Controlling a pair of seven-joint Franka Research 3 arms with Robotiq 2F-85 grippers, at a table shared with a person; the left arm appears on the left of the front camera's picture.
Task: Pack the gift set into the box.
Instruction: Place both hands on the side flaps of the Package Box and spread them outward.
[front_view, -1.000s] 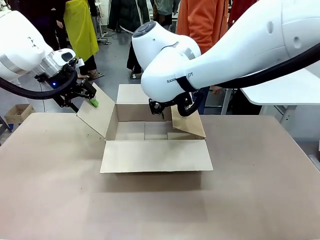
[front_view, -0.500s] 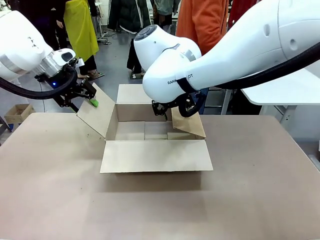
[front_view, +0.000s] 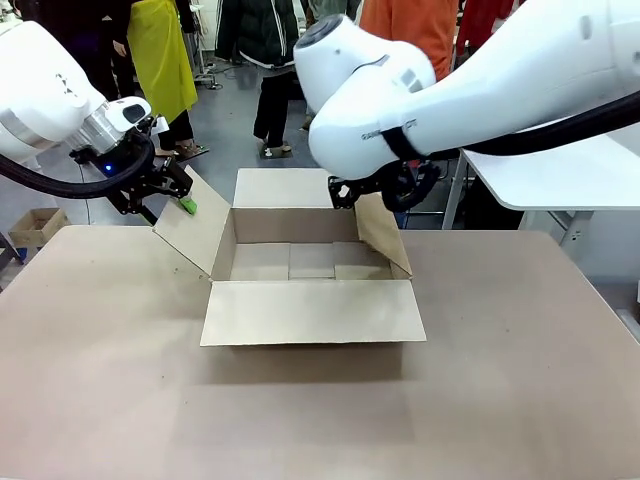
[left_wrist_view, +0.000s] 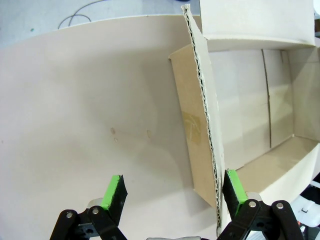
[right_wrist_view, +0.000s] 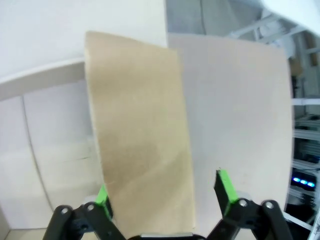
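- The box (front_view: 262, 262) stands open on the tabletop (front_view: 120, 390), below and between the two grippers, with the near and left top flaps folded outward.
- The left gripper (left_wrist_view: 173, 177) sits at the upper edge of the left flap (front_view: 195, 232). Its fingers are spread wide apart and straddle that flap.
- In the left wrist view, the corrugated edge of the left flap runs down just beside one green pad (left_wrist_view: 234, 186). Contact between them cannot be confirmed. The other pad (left_wrist_view: 111, 191) is well apart from the flap, over bare tabletop.
- Beyond the left gripper's fingertips, the box interior shows its cardboard floor panels and inner walls.
- The right gripper (right_wrist_view: 161, 182) sits at the top of the right flap (front_view: 385, 235), on the opposite side of the box from the left gripper. Its fingers are apart.
- In the right wrist view, the right flap rises between the fingers. One pad (right_wrist_view: 102, 196) is partly hidden behind the flap's edge. The other pad (right_wrist_view: 225, 186) stands clear of the flap, with a gap of tabletop showing between them.
- The right flap leans inward only a little. The left flap tilts outward more steeply, away from the box.
- The near flap (front_view: 312, 312) lies flat toward the robot's side, lower than both grippers.
- The far flap (front_view: 280, 188) stands up behind the opening, between the two grippers.
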